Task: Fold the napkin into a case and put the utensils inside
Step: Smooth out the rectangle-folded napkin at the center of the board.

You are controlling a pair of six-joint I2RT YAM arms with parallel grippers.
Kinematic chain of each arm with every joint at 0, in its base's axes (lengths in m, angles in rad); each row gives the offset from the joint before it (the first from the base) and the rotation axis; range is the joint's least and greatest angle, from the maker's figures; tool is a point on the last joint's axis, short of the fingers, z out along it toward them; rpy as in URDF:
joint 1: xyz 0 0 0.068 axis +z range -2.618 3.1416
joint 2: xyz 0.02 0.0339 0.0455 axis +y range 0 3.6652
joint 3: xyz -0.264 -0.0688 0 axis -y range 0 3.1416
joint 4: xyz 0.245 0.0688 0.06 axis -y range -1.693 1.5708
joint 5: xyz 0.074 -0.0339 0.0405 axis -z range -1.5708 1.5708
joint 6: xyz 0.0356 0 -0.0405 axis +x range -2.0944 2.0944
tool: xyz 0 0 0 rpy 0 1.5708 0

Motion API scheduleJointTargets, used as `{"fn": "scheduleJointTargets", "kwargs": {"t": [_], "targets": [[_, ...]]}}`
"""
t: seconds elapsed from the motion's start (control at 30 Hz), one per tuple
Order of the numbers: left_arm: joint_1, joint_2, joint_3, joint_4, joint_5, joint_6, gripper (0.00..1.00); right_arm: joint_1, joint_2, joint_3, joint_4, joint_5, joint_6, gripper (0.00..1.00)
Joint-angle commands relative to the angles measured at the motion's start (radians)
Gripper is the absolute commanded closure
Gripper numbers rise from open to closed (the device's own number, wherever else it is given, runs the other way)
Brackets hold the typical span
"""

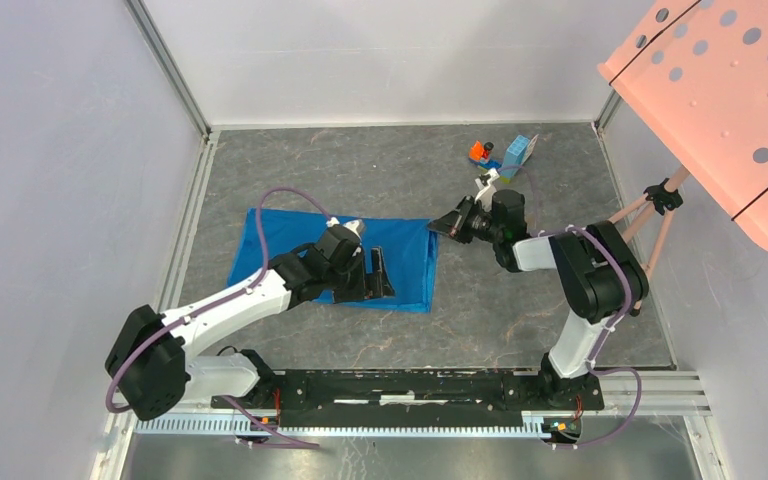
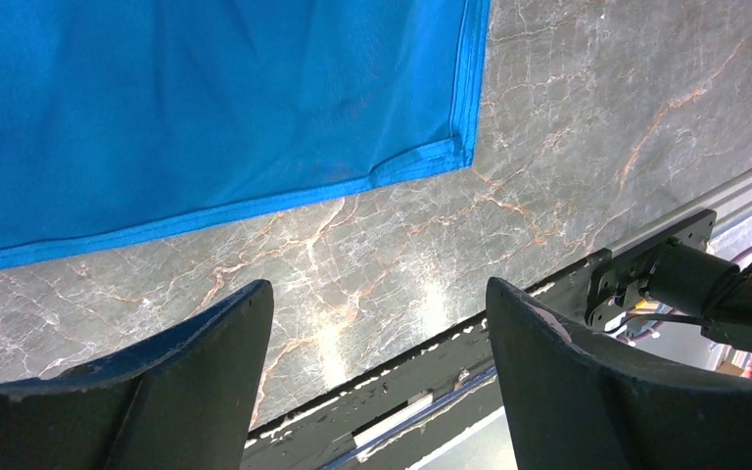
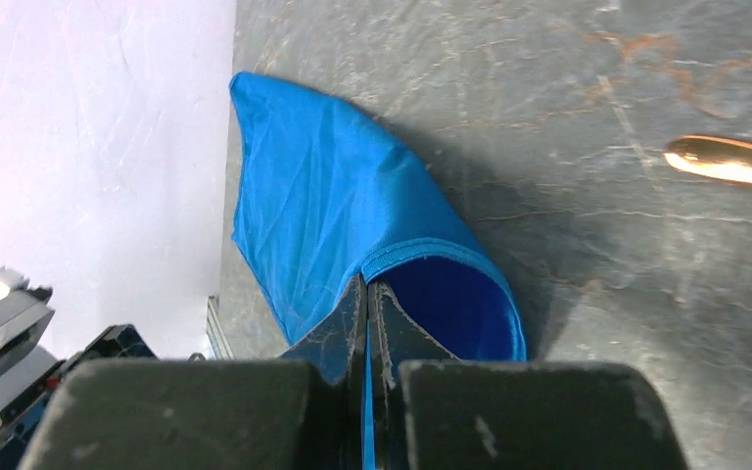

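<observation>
On the grey table (image 1: 360, 160), the napkin (image 1: 410, 262) lies mostly flat, left of the middle. My right fingers (image 3: 338, 338) are pressed together on its raised right edge. My left fingers (image 2: 206, 362) stand wide apart over its near edge, holding nothing.

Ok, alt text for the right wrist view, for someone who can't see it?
The right gripper is shut on the hemmed edge of the bright blue napkin, which tents up and spreads away over the grey marbled table. Part of a slender copper-gold utensil lies apart on the table at the right edge; a white wall fills the left.
</observation>
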Motion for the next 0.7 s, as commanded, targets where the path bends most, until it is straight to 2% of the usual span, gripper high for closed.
{"fn": "scheduleJointTargets", "kwargs": {"t": [0.0,0.03,0.13,0.2,0.27,0.37,0.43,0.53,0.6,0.67], "targets": [[-0.006,-0.03,-0.013,0.035,-0.011,-0.022,0.14,-0.026,0.063,0.017,0.104,-0.043,0.055,1.0],[-0.005,-0.031,-0.013,0.034,-0.01,-0.022,0.14,-0.028,0.064,0.027,0.068,-0.042,0.03,1.0],[-0.006,-0.035,-0.011,0.03,-0.012,-0.02,0.14,-0.028,0.043,0.027,-0.005,-0.04,-0.049,0.77],[-0.006,-0.035,0.001,0.018,-0.024,-0.014,0.14,-0.028,0.005,0.023,-0.074,-0.028,-0.13,0.66],[-0.005,-0.039,0.026,-0.017,-0.065,0.003,0.14,-0.028,-0.041,0.048,-0.234,0.01,-0.258,0.56],[0.036,-0.057,0.065,-0.085,-0.124,0.036,0.1,-0.024,-0.134,0.062,-0.46,0.106,-0.429,0.45],[0.122,-0.07,0.062,-0.094,-0.093,0.05,0.08,-0.002,-0.213,0.023,-0.521,0.159,-0.493,0.41],[0.331,-0.086,0.033,-0.07,0.018,0.065,0.06,0.079,-0.316,0.003,-0.616,0.22,-0.568,0.4],[0.483,-0.075,0.027,-0.04,0.099,0.073,0.05,0.151,-0.356,-0.016,-0.603,0.179,-0.554,0.41],[0.599,-0.035,0.043,-0.026,0.11,0.09,0.04,0.221,-0.363,-0.034,-0.563,0.135,-0.522,0.44]]}}
